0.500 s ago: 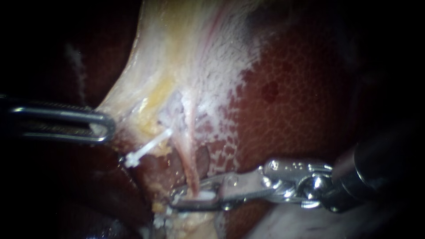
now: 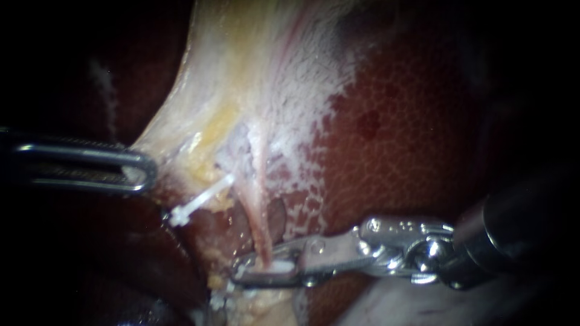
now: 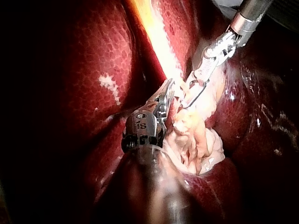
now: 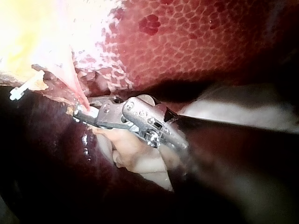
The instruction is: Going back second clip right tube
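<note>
Pale tissue (image 2: pixel 241 72): yellow-white sheet, fibrous and frayed at its edge, stretched from the top down to a taut corner at left.
Liver (image 2: pixel 411 139): dark red, fine mottled grain, glossy; wide bare stretch beside the tube.
Pink tube (image 2: pixel 260 211): thin smooth strand running down from the pale tissue, small dark gaps either side of it.
Left instrument (image 2: pixel 142 172): metal, slotted, round-tipped end effector clenched on the corner of the pale tissue; dark room around the shaft.
Right instrument (image 2: pixel 241 271): bright jointed metal, shaft from lower right; end effector jaws straddle the low end of the pink tube and grasp the jaw clip.
Jaw clip (image 2: pixel 280 265): white, small, touching the pink tube between the jaws.
Upper clip (image 2: pixel 202 199): white, thin bar, slanted, just left of the pink tube, well clear of both instruments.
Versus 0.5 s ago: no shift seen in instruments, clips or tissue.
</note>
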